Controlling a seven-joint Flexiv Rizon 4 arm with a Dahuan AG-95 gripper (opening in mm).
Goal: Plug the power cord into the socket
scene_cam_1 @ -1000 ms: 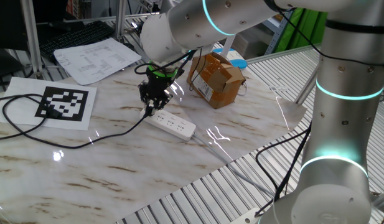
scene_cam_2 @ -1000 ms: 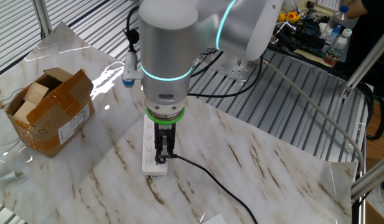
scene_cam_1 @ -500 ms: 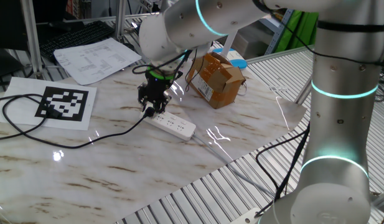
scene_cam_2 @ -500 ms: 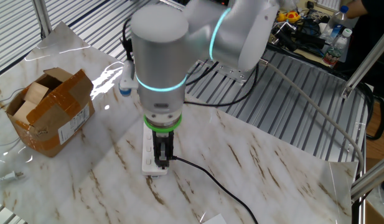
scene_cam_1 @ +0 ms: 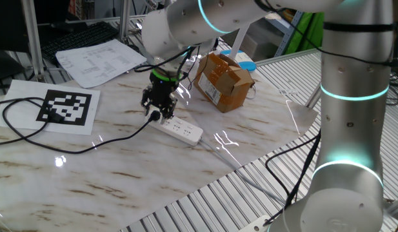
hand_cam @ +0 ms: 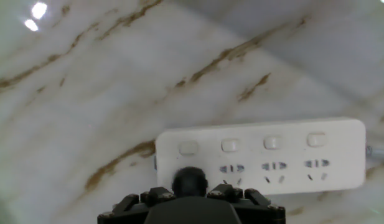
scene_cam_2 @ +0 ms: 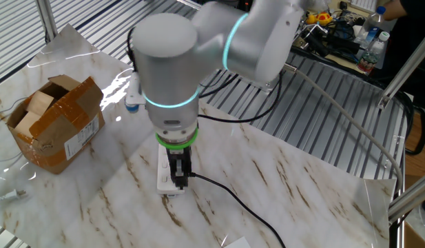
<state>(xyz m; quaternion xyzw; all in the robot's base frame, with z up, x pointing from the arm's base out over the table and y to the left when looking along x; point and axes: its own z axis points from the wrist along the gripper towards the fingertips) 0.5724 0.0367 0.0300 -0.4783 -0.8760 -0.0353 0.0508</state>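
One tool (scene_cam_2: 178,180) clamped on the power cord (scene_cam_1: 89,147) plug, at the socket's (hand_cam: 266,155) end outlet.

You're looking at a robotics lab: a marble-patterned bench (scene_cam_1: 121,161) carrying a printed fiducial marker sheet (scene_cam_1: 66,106), aluminium slatted decking (scene_cam_2: 322,131), metal frame posts (scene_cam_1: 32,38), and a cluttered electronics workstation (scene_cam_2: 336,21) behind.
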